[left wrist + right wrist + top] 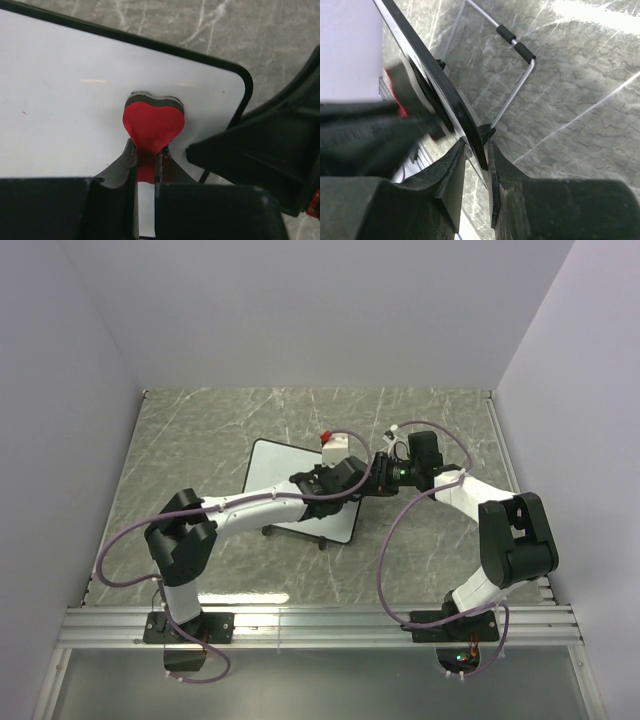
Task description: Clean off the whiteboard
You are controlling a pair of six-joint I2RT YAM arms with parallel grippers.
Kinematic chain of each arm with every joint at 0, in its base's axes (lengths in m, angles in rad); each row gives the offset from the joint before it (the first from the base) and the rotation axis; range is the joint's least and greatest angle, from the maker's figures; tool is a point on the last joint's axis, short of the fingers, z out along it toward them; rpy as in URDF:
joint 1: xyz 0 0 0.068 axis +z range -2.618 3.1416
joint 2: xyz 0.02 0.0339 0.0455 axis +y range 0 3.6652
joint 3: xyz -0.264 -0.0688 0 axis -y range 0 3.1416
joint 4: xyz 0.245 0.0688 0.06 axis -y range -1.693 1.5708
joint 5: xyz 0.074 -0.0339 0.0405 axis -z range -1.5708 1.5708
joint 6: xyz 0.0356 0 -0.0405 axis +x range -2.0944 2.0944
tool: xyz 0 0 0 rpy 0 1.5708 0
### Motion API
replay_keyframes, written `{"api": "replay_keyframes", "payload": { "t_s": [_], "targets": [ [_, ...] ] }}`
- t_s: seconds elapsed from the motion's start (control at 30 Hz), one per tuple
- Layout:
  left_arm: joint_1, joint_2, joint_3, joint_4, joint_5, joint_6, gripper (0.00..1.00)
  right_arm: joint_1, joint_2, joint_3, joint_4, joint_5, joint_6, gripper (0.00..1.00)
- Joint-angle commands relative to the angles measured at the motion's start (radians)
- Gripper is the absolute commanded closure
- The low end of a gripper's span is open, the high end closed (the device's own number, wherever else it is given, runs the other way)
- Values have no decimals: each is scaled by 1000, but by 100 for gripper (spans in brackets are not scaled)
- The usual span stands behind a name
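The whiteboard stands tilted on its wire stand in the middle of the table. Its white face fills the left wrist view, with a tiny red speck at the left. My left gripper is shut on a red heart-shaped eraser with a dark felt layer, and the eraser presses on the board near its right corner. In the right wrist view the board's black frame shows edge-on. My right gripper is shut on that frame at the board's right corner, right next to the left gripper.
The wire stand with black feet reaches out over the marble tabletop. An aluminium rail runs along the near edge, and walls close in the sides.
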Motion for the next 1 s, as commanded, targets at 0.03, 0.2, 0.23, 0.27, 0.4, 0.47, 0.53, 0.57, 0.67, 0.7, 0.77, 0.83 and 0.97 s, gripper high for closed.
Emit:
{"api": "replay_keyframes", "payload": {
  "t_s": [0.03, 0.2, 0.23, 0.27, 0.4, 0.47, 0.53, 0.57, 0.67, 0.7, 0.77, 0.83, 0.97],
  "targets": [
    [-9, 14, 21, -3, 42, -12, 100, -7, -3, -3, -70, 123, -28, 100],
    [47, -46, -29, -16, 17, -19, 100, -2, -12, -9, -70, 126, -29, 100],
    [63, -60, -61, -14, 18, -20, 100, -2, -12, -9, -72, 126, -29, 100],
    [78, -89, -78, -8, 18, -20, 100, -2, -14, -8, -73, 128, -29, 100],
    [184, -149, -149, -16, 11, -12, 100, -1, -20, -11, -78, 129, -32, 100],
    [218, -181, -181, -20, 6, -12, 100, 1, -26, -14, -76, 129, -32, 100],
    [267, -213, -212, -16, 5, 2, 100, 1, -31, -14, -79, 129, -34, 100],
    [282, -221, -218, -14, 6, 7, 100, 4, -32, -14, -83, 129, -35, 100],
    [343, -254, -238, -17, 9, 17, 100, 4, -37, -12, -87, 132, -39, 100],
    [371, -262, -244, -20, 11, 17, 100, 4, -39, -12, -92, 137, -39, 100],
    [397, -285, -264, -28, 14, 17, 100, 6, -42, -11, -95, 139, -42, 100],
    [431, -307, -287, -37, 11, 13, 100, 6, -46, -11, -98, 140, -42, 100],
    [448, -342, -335, 6, 63, 36, 100, 4, -54, -16, -101, 145, -40, 100]
  ]
}}
